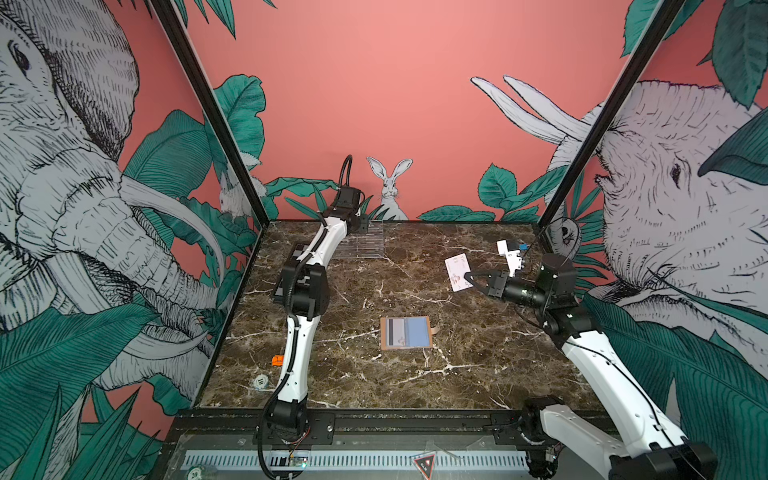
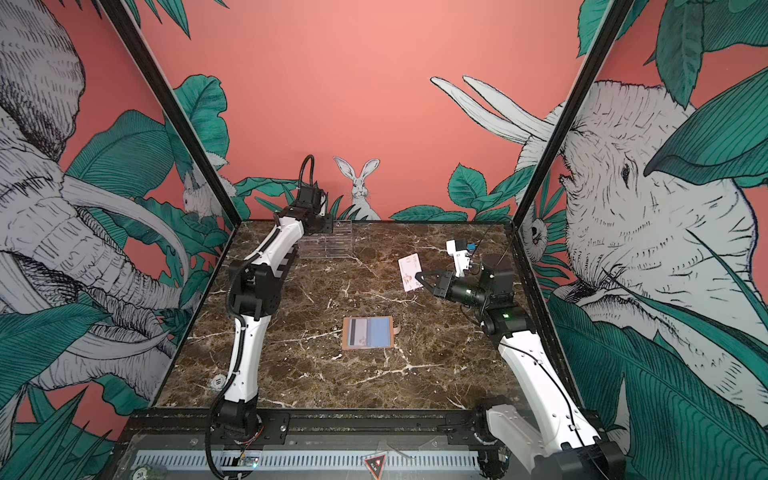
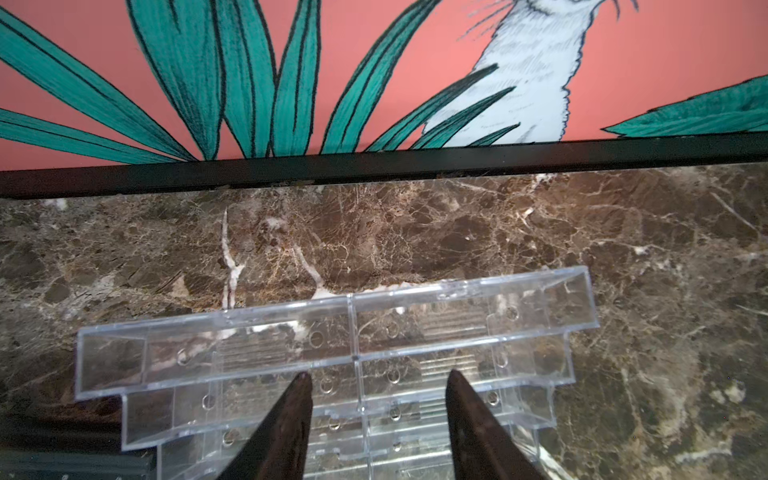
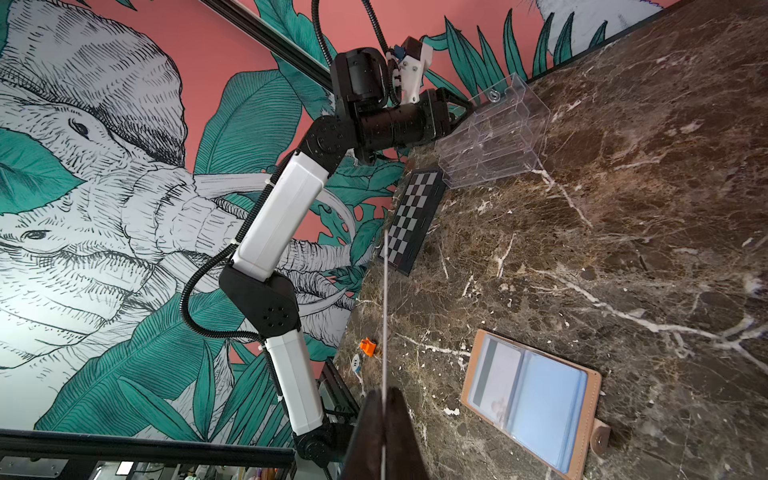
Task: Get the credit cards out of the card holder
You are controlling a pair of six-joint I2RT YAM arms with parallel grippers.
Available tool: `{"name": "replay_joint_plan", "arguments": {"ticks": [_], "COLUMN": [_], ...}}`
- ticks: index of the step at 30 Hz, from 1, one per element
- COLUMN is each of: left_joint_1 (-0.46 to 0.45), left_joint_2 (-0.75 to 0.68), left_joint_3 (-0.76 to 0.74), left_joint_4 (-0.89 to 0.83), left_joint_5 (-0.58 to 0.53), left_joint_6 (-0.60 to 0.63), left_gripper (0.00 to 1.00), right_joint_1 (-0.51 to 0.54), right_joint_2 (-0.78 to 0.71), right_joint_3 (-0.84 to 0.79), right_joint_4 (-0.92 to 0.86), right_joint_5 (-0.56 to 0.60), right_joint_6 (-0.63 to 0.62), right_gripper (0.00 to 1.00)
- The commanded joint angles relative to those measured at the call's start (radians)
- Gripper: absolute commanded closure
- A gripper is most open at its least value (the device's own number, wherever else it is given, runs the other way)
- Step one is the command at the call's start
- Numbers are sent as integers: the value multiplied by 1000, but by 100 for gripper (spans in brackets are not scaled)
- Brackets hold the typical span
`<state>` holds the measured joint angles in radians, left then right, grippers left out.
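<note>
- R gripper (image 1: 467, 277) clamped on whitish card (image 1: 456, 268), above table (image 1: 332, 374), right rear
- L gripper (image 3: 378, 376) jaws apart over clear rack (image 3: 249, 345)
- card holder (image 4: 591, 395) open mid-table, grey card (image 1: 397, 332) + blue card (image 1: 417, 332) inside

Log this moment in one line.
right gripper: shut on white card | left gripper: open at clear rack | card holder: open, cards inside

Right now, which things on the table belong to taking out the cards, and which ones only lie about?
Job: card holder, lying open; grey card and blue card in its sleeves; white card, pinched in the right gripper.
Lying about: clear tiered rack; chequered board; small orange piece.
</note>
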<state>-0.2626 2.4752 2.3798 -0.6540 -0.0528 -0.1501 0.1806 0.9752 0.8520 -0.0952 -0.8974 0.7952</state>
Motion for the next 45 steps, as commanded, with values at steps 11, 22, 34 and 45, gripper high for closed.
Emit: {"name": "replay_joint_plan", "arguments": {"ticks": [11,22,34,45], "left_joint_1": [16,19,21,20], "left_joint_2": [29,34,27,56], "left_joint_3": [40,27,16,6], "left_joint_4": [14,68,102,108], "left_joint_5": [6,-17,-15,-36], "left_joint_6": [-36,-62,-62,-59], "left_gripper": [50,55,57,60], "right_joint_1": [-3,-4,-3,-3], "right_joint_2": [10,13,36,43], "right_joint_3": [-14,-39,-50,-56], "right_joint_4": [35,66,86,95], "right_joint_5": [5,2,-6,-3], "right_joint_6": [-11,5,11,13], "right_gripper": [100,100,100,100]}}
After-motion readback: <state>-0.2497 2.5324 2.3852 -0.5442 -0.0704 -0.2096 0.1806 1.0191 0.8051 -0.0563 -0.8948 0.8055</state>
